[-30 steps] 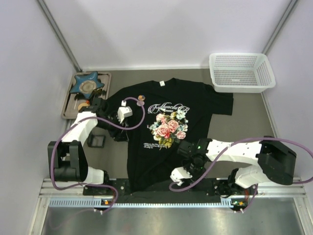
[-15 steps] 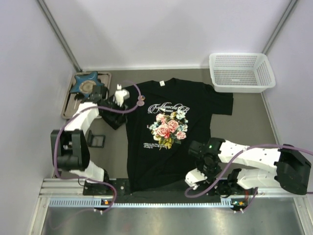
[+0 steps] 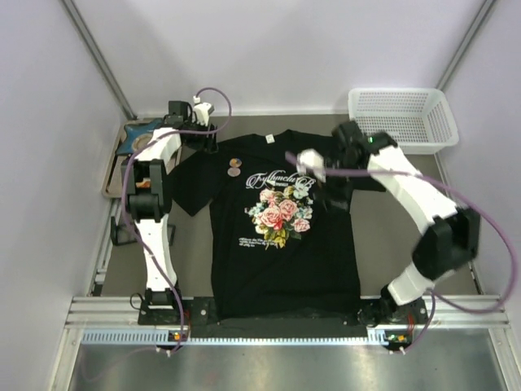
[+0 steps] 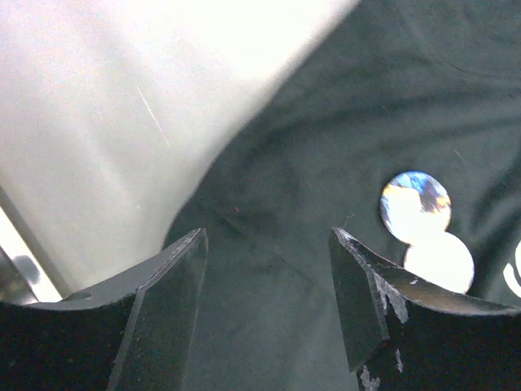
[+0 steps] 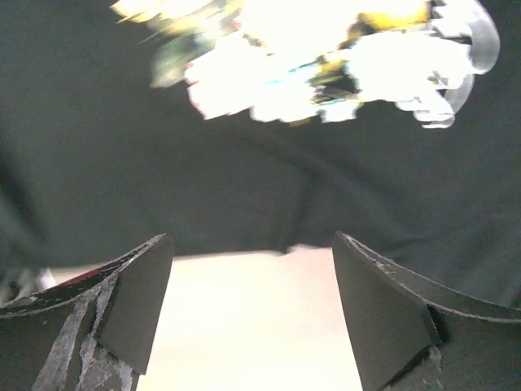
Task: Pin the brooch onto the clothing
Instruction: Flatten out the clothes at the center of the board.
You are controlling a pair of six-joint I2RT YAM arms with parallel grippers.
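The clothing point(image 3: 285, 244) is a black T-shirt with a rose print, lying flat in the middle of the table. The brooch point(image 3: 234, 172) point(image 4: 440, 259), small, round and pale, rests on the shirt near its left shoulder. It touches a second round piece point(image 4: 415, 205) with blue and orange colouring. My left gripper point(image 3: 202, 140) point(image 4: 269, 269) hovers open over the left sleeve, just left of the brooch, with nothing between its fingers. My right gripper point(image 3: 332, 194) point(image 5: 252, 281) hangs open and empty over the shirt's right side by the print, blurred in the top view.
A white mesh basket point(image 3: 400, 119) stands at the back right. A tray point(image 3: 114, 175) with a blue star-shaped dish point(image 3: 134, 138) sits at the back left, partly behind my left arm. Purple cables loop off both arms.
Both arms have swung away from the near edge. The left gripper went from the left sleeve toward the back-left corner. The right arm rose from the hem to the shirt's right shoulder.
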